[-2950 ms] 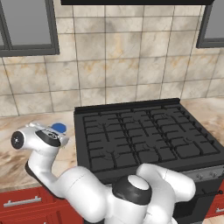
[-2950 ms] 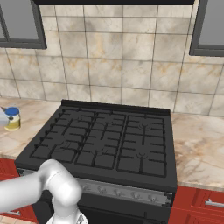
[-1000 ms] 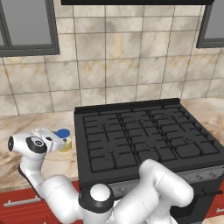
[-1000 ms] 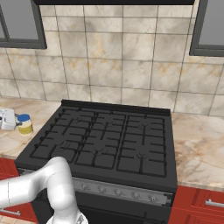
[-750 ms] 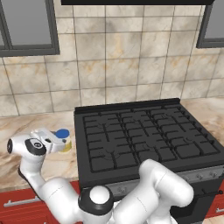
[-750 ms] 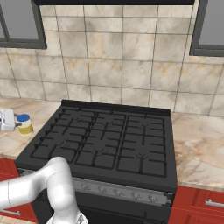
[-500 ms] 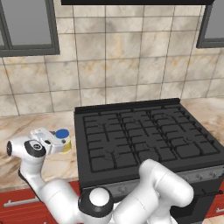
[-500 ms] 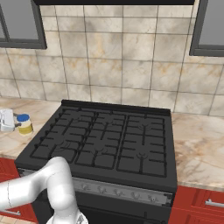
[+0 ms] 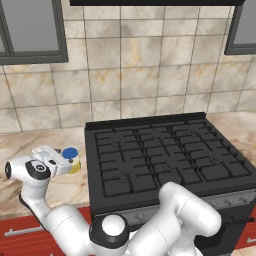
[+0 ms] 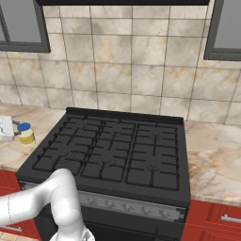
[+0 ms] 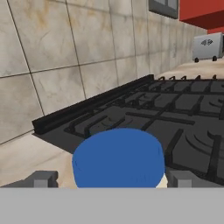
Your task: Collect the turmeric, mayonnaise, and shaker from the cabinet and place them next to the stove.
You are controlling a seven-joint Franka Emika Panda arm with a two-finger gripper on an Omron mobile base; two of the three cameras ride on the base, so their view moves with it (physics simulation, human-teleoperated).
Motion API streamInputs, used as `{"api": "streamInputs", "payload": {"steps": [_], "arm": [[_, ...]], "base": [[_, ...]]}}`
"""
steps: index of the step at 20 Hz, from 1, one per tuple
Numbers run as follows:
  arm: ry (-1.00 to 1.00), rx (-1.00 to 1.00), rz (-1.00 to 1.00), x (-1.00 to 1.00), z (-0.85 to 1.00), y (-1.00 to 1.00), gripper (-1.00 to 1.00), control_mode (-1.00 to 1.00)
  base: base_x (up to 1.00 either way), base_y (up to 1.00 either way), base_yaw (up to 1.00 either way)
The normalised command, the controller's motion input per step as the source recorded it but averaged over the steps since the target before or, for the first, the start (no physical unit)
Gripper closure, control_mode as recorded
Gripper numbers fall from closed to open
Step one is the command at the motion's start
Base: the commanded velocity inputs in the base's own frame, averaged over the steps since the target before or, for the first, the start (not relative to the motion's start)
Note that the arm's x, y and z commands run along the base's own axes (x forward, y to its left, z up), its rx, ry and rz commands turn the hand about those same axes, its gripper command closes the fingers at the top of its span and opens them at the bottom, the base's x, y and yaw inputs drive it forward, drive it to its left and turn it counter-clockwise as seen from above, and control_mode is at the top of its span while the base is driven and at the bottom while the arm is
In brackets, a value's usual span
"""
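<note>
Jaws spread wide, and there between them sits the mayonnaise (image 11: 118,158), its blue lid big and round in the hand view, a sliver of cream-yellow body just peeking out under the rim at the lower right. One grey fingertip (image 11: 42,179) stands off to each side of the lid, both clear of it, nothing pinched. From the left base view the gripper (image 9: 64,162) hangs right at the jar, which stands upright on the tabletop (image 9: 30,145) just beside the left edge of the stove (image 9: 165,160). Small jar, pale yellow sides, blue cap on top, that's the look from the right base view too, where it stands beside the middle of the stove's left edge with the white hand just to its left. The stove itself is wide and black, grates running across it, a grey front panel with knobs below. Behind it all, beige tiled wall. Far across in the hand view there's a grey toaster oven (image 11: 208,46) on the tabletop and the red cabinet (image 11: 202,14) above it.
</note>
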Motion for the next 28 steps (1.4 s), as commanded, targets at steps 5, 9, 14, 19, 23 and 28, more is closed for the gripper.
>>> {"api": "streamInputs", "payload": {"steps": [5,9,14,19,23,28], "arm": [[0.0,0.0,0.0,0.08,0.17,0.02,-1.0,-1.0],[0.0,0.0,0.0,0.03,0.04,0.0,-1.0,-1.0],[0.0,0.0,0.0,-0.05,0.05,0.08,-1.0,-1.0],[-0.02,0.0,0.0,-0.24,0.25,0.03,-1.0,-1.0],[-0.05,0.0,0.0,-0.16,0.37,0.0,-1.0,-1.0],[-0.08,0.0,0.0,-0.32,0.4,-0.02,-1.0,-1.0]], "base": [[0.0,0.0,0.0],[0.0,0.0,0.0],[0.0,0.0,0.0],[0.0,0.0,0.0],[0.0,0.0,0.0],[0.0,0.0,0.0]]}}
